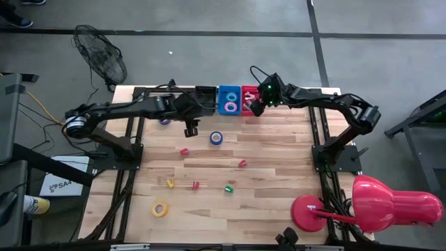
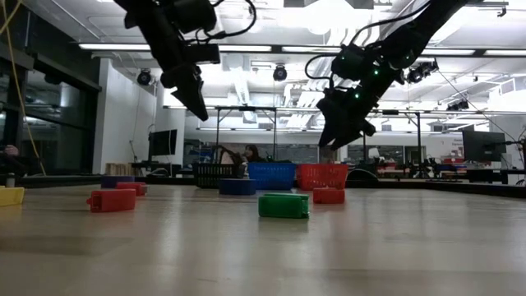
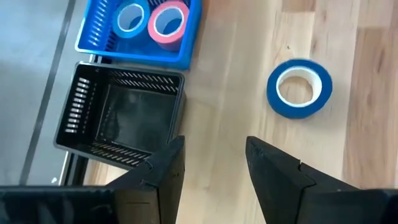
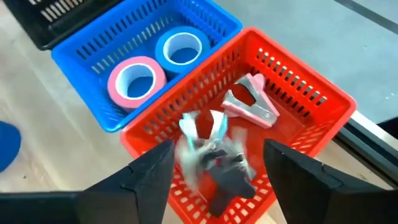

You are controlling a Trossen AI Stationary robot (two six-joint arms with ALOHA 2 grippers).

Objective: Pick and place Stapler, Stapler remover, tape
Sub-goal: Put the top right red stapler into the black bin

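Note:
My right gripper point(image 1: 256, 108) hangs open over the red basket point(image 4: 311, 93) at the table's far edge. In that basket lie a pink staple remover point(image 4: 252, 102) and a blurred white-and-light-blue remover point(image 4: 202, 134) over a dark one point(image 4: 227, 180), below and between my spread fingers. My left gripper point(image 3: 214, 155) is open above the table, near the black basket point(image 3: 118, 118). A blue tape roll point(image 3: 299, 88) lies flat on the wood to its right. The blue basket point(image 3: 87, 43) holds a blue roll point(image 3: 130, 17) and a pink roll point(image 3: 168, 22).
Small red point(image 1: 185, 150), red point(image 1: 242, 163), yellow point(image 1: 170, 183), pink point(image 1: 196, 185) and green point(image 1: 228, 188) pieces lie scattered mid-table, with a yellow tape roll point(image 1: 160, 208) near the front left. A red lamp point(image 1: 390, 202) stands at the near right corner.

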